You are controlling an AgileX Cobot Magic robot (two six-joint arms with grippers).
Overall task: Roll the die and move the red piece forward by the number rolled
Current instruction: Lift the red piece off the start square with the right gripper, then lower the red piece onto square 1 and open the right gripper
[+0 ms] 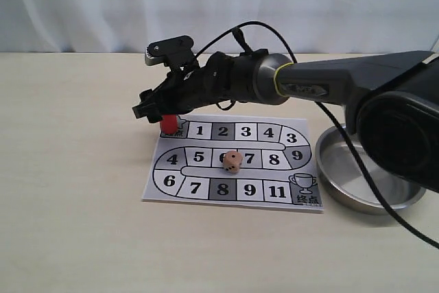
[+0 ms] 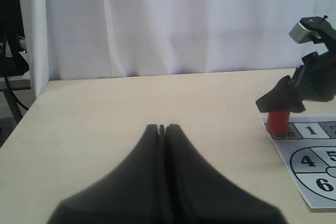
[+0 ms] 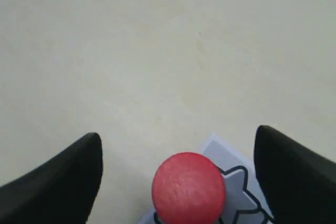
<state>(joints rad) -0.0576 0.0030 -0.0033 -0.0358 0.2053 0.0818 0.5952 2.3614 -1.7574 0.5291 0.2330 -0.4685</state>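
Observation:
The red piece (image 1: 167,123) (image 2: 277,121) (image 3: 189,187) stands upright on the start square at the far left corner of the numbered board (image 1: 154,193). My right gripper (image 1: 152,110) (image 3: 177,136) hangs open just above it, one finger on each side and neither touching. Seen from the left wrist, the right gripper (image 2: 281,100) covers the top of the piece. The tan die (image 1: 232,162) rests on the board's middle row, on square 6. My left gripper (image 2: 162,127) is shut and holds nothing, high over bare table left of the board; it is out of the exterior view.
A round metal tray (image 1: 343,162) sits right of the board, under the right arm. A black cable (image 1: 357,169) droops from the arm across the tray. A white curtain (image 1: 219,5) closes the back of the table.

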